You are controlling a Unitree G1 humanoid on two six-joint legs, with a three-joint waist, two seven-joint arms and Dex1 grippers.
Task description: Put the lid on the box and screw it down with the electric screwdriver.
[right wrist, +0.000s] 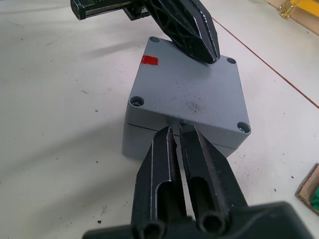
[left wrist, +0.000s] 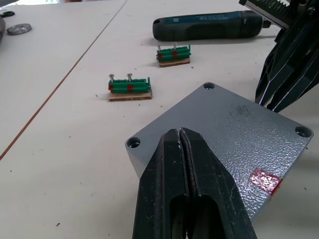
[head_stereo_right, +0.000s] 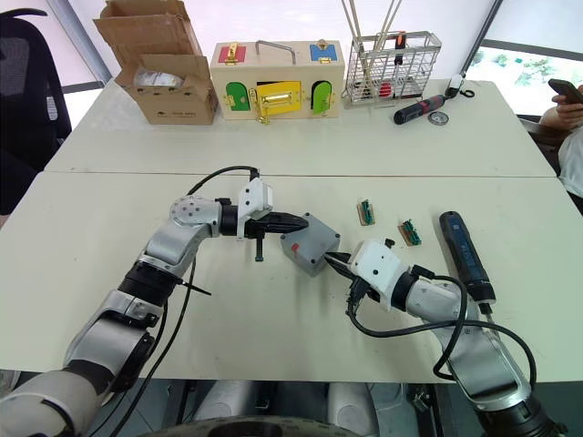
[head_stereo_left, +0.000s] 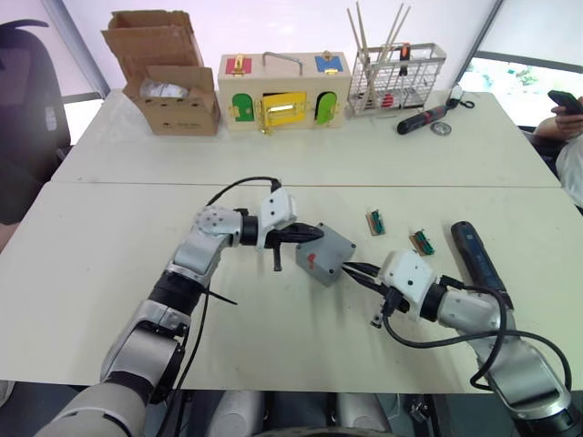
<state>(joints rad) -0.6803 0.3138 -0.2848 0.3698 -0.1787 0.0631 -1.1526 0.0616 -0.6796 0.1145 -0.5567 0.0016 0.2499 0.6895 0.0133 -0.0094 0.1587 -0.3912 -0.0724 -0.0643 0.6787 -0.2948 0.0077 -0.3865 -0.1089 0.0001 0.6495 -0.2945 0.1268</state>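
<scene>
Lid [right wrist: 192,92] seated on box [right wrist: 149,137], centre of frame on table [head_stereo_left: 109,246]; four corner holes empty.
Left claw [left wrist: 183,144] closed, tip at lid's edge; right claw [right wrist: 175,137] closed, tips touching opposite edge. Electric screwdriver [head_stereo_left: 475,255] lies at right, ungrasped. Risk: an uneven push from either claw could slide the unfastened lid off register.

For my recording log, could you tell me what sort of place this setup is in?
Probably an indoor robot test or training workspace, not a factory. Light tables carry practice items: a grey box with its lid on, an electric screwdriver, and a wooden box with coloured doors. A seated person is beside the table.
</scene>
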